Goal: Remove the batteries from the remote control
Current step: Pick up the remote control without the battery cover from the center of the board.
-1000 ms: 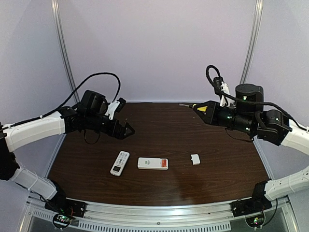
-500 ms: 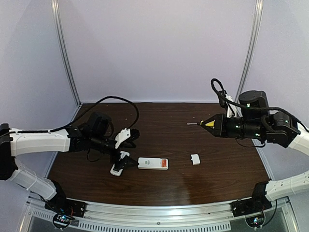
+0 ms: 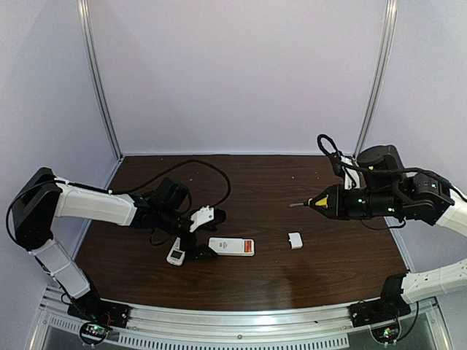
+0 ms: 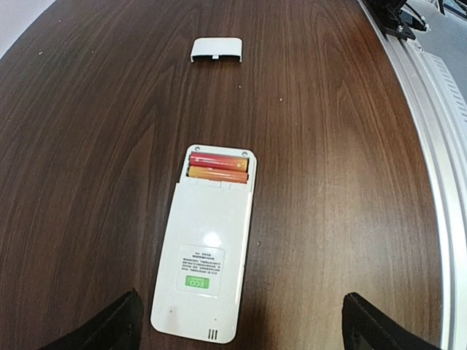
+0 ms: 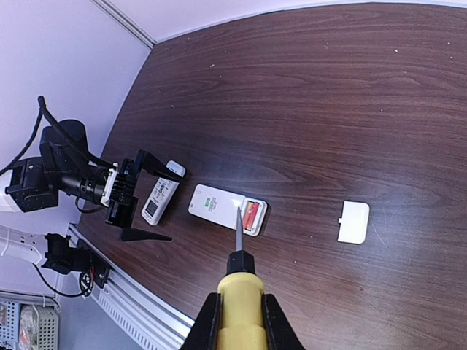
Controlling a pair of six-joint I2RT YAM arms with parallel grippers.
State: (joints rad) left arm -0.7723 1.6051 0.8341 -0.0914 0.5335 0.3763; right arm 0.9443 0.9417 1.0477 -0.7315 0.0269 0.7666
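A white remote control (image 3: pixel 228 246) (image 4: pixel 208 262) (image 5: pixel 215 203) lies face down near the front middle of the dark wooden desk (image 3: pixel 255 182). Its battery bay is uncovered at the end toward the right arm. Two orange-red batteries (image 3: pixel 249 246) (image 4: pixel 218 166) (image 5: pixel 252 214) sit side by side inside that bay. The small white cover (image 3: pixel 295 240) (image 4: pixel 217 50) (image 5: pixel 354 222) lies on the desk well apart from the remote, on the right arm's side.

The left fingers (image 3: pixel 208 214) (image 4: pixel 117 324) are spread wide and hold nothing. They are low over the desk at the remote's closed end, one on either side of it, and whether they touch it cannot be told. A second, smaller remote (image 3: pixel 177 254) (image 5: pixel 162 201) lies just beside them, partly hidden in the top view.

The right fingers (image 3: pixel 341 204) (image 5: pixel 208 321) are pinching the yellow handle of a screwdriver (image 3: pixel 319 202) (image 5: pixel 241 292). It is held above the desk with its metal shaft pointing toward the open bay.
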